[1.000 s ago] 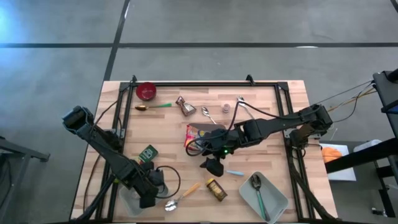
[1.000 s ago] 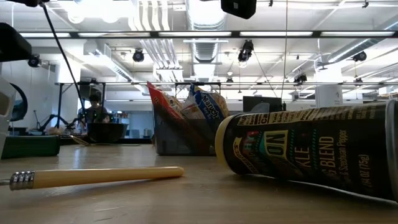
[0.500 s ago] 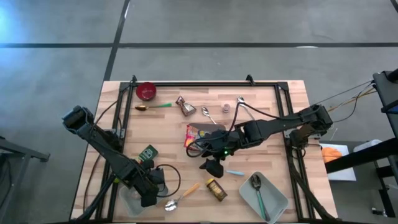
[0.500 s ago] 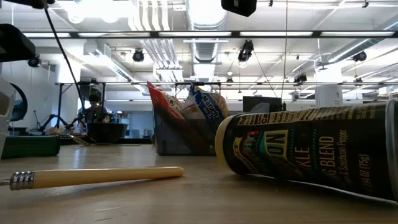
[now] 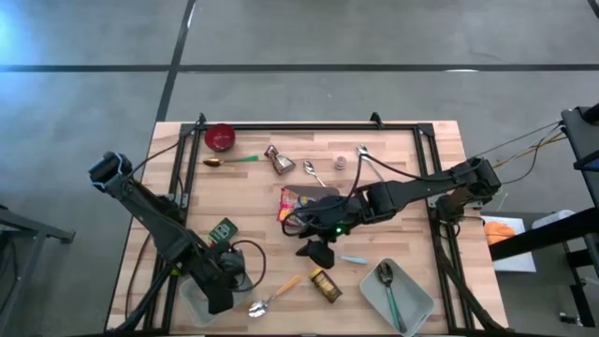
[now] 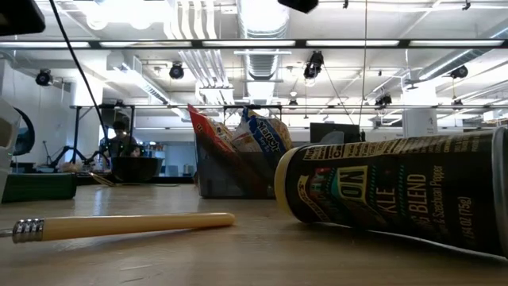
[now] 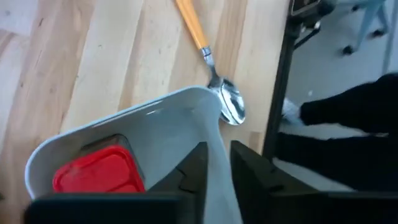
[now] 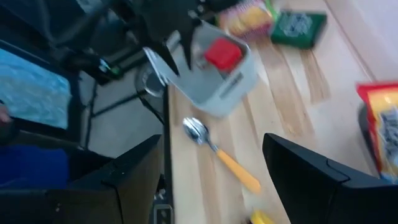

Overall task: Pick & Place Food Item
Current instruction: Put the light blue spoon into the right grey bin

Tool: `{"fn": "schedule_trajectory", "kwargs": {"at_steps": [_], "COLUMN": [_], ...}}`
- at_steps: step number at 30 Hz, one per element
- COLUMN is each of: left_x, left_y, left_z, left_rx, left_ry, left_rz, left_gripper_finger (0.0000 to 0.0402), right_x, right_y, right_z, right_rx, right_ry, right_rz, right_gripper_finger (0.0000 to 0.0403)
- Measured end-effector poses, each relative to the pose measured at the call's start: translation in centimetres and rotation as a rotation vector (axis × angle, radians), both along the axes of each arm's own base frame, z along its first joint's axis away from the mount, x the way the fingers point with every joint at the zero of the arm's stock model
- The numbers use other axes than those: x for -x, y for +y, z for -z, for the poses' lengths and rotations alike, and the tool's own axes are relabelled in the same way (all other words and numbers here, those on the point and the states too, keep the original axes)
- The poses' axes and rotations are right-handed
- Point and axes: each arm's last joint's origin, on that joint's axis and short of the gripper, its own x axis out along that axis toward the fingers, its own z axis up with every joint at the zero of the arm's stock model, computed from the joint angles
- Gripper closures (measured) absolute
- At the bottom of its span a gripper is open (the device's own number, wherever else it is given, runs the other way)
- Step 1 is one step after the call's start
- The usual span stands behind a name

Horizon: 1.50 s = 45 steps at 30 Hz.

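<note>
In white bin point(image 7: 155, 118) at tabletop's point(image 5: 393, 168) corner, red food pack point(image 7: 93, 177): likely light, slick (pinch its 2 flat sides). Left hand point(image 7: 219, 154) astride rim, grip impossible to tell; right hand point(image 8: 211, 149) spread, empty.

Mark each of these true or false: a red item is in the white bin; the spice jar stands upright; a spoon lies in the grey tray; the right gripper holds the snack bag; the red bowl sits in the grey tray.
1. A red item lies in the white bin. True.
2. The spice jar stands upright. False: it lies on its side on the table.
3. A spoon lies in the grey tray. True.
4. The right gripper holds the snack bag. False: its jaws stand open and empty, and the bag lies on the table.
5. The red bowl sits in the grey tray. False: it stands on the table at the opposite corner.
</note>
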Motion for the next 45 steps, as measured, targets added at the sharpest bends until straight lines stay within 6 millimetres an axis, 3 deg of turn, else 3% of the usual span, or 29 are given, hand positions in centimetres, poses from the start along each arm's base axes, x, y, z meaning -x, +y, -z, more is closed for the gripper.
{"fn": "schedule_trajectory", "kwargs": {"at_steps": [8,14,26,34,38,45], "left_x": [0.3,0.3,1.6,3.0,3.1,3.0], "left_y": [0.3,0.3,1.9,3.6,3.9,3.9], "left_z": [-0.7,-0.9,-3.0,-4.8,-5.0,-4.9], "left_rx": [0.051,0.069,0.048,-0.016,-0.046,-0.050], "left_ry": [-0.001,0.005,-0.086,-0.200,-0.233,-0.230], "left_rz": [-0.063,-0.091,-0.138,-0.213,-0.238,-0.241], "left_gripper_finger": [0.0207,0.0158,0.0153,0.0153,0.0153,0.0153], "right_x": [-0.7,-1.5,-3.9,-4.3,-4.3,-2.0], "right_y": [0.2,0.4,4.4,6.2,6.1,4.0], "right_z": [-1.2,0.4,7.8,10.8,11.6,10.9], "right_rx": [-0.036,-0.014,0.217,0.351,0.352,0.293], "right_ry": [-0.144,-0.099,-0.032,-0.033,0.025,0.378], "right_rz": [0.006,-0.003,-0.381,-0.530,-0.495,-0.164], "right_gripper_finger": [0.0130,0.0130,0.0131,0.0132,0.0132,0.0132]}}
